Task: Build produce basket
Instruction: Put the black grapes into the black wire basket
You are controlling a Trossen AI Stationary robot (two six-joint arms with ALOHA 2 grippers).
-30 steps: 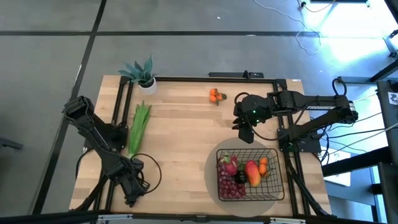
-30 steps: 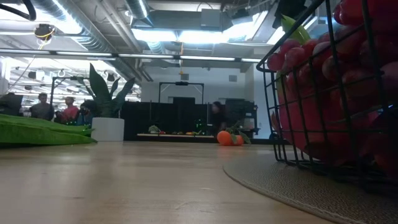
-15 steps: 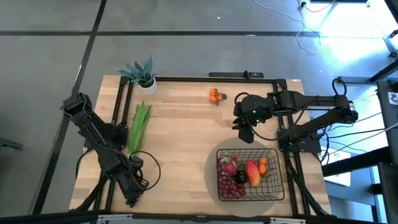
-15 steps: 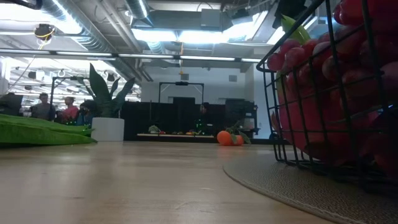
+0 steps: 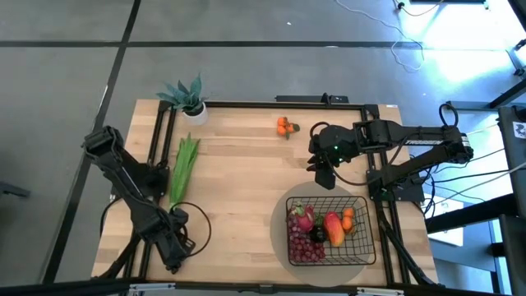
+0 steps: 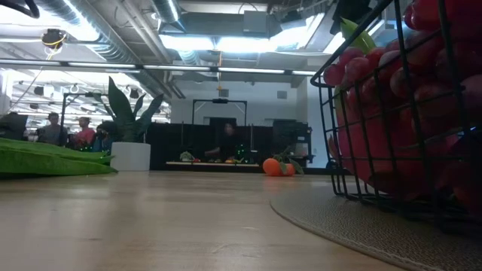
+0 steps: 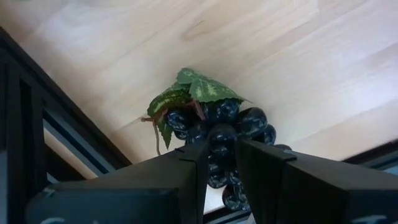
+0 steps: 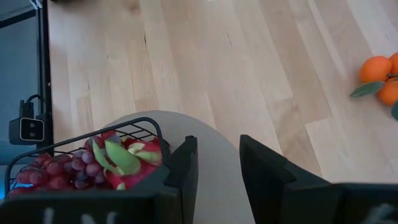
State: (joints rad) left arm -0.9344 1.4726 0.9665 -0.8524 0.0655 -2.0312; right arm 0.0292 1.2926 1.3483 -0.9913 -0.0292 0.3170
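Left gripper, at the table's near left corner, is part open above a dark grape bunch with green leaves. Right gripper hangs above the table, just behind the round mat, fingers a narrow gap apart with nothing between them. The basket sits on that mat, holding a dragon fruit, mango, tangerine and purple grapes. Three tangerines lie near the far edge. A green leafy stalk lies at left, by a potted plant.
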